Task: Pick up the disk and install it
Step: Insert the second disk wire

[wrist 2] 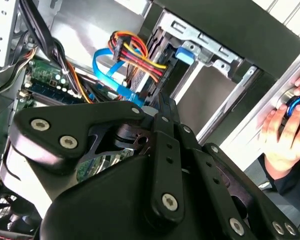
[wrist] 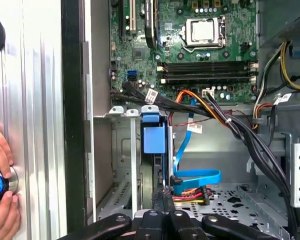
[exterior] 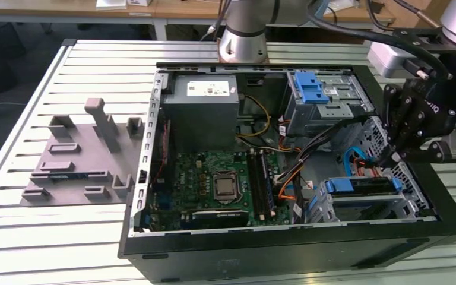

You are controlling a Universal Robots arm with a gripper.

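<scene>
Arm [exterior: 418, 113] low, jaws together.

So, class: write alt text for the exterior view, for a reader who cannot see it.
A black gripper reaches into an open computer case, just above the disk sitting in its bay at the exterior view's right. A motherboard lies mid-case.

Little print can be read; the white sticker [exterior: 209, 89] on the grey box is illegible.

The arm [exterior: 248, 29] is a silver-grey tube with a darker joint band. Its gripper [exterior: 394, 155] is matte black, built of linkage plates with silver screws, and black cables loop above.
</scene>
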